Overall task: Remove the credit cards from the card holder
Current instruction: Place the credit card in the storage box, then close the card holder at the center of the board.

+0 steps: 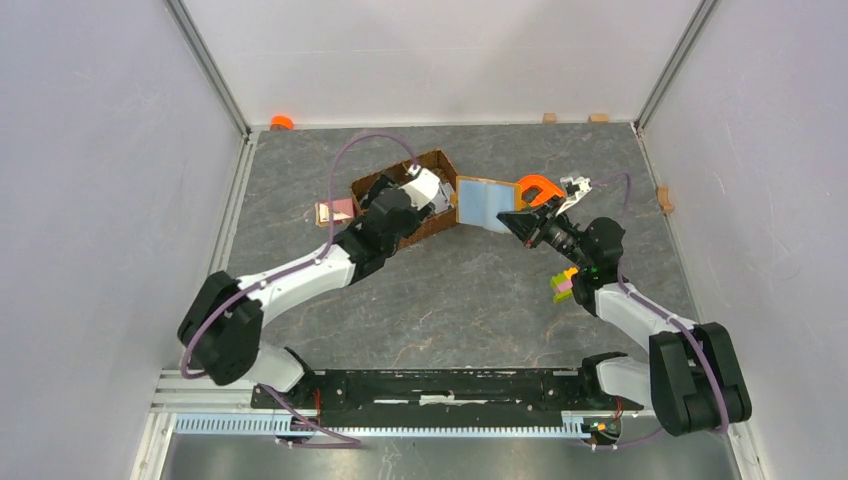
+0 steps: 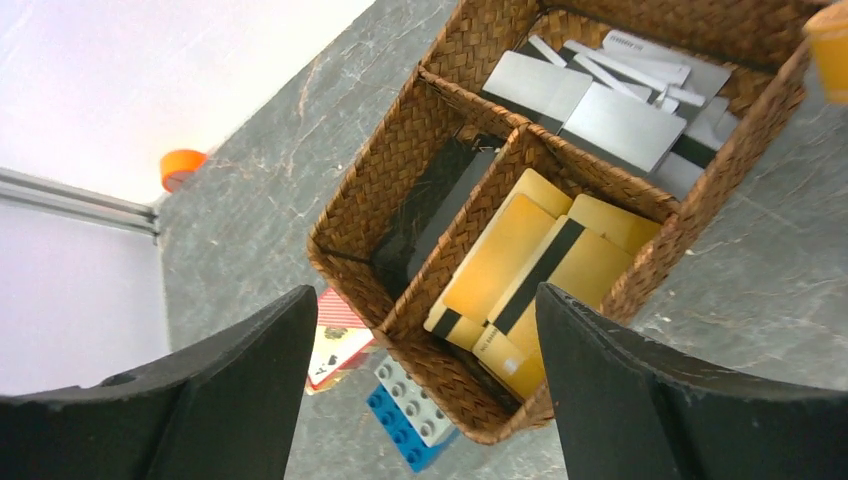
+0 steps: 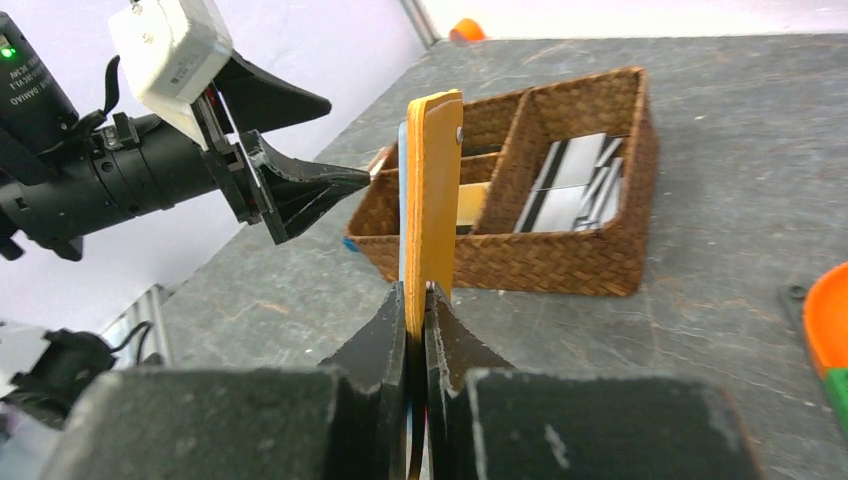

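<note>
— Table [image 1: 470, 300] from above first. Whereabouts of the card holder [image 1: 482, 203]?

— Just right of the wicker basket [image 1: 440, 160], spread open, light blue inside turned toward the camera. Pinched at the right edge by the right gripper [image 1: 522, 216], with an orange plastic piece [image 1: 540, 186] close behind.

— And the left gripper [image 1: 432, 195]?

— Hangs over the basket; hard to read from up there whether parted or closed.

— Left wrist camera, then.

— Settles it: looks down into the basket with fingers [image 2: 230, 400] spread wide. Yellow cards [image 2: 520, 260] with black stripes in the nearest compartment, black cards [image 2: 430, 210] in the one beside, silver-grey cards [image 2: 600, 115] in the long one beyond. Outside the wall, a blue-and-white toy brick [image 2: 412, 412] just beside the wicker and a red-striped card [image 2: 340, 335] next to that.

— Right wrist camera?

— Shows both fingers pressed together on the card holder's bottom edge, gripping it upright, mustard cover to the right, sliver of blue to the left. Basket behind it; left gripper off to the left, tips parted, at about the holder's height.
</note>
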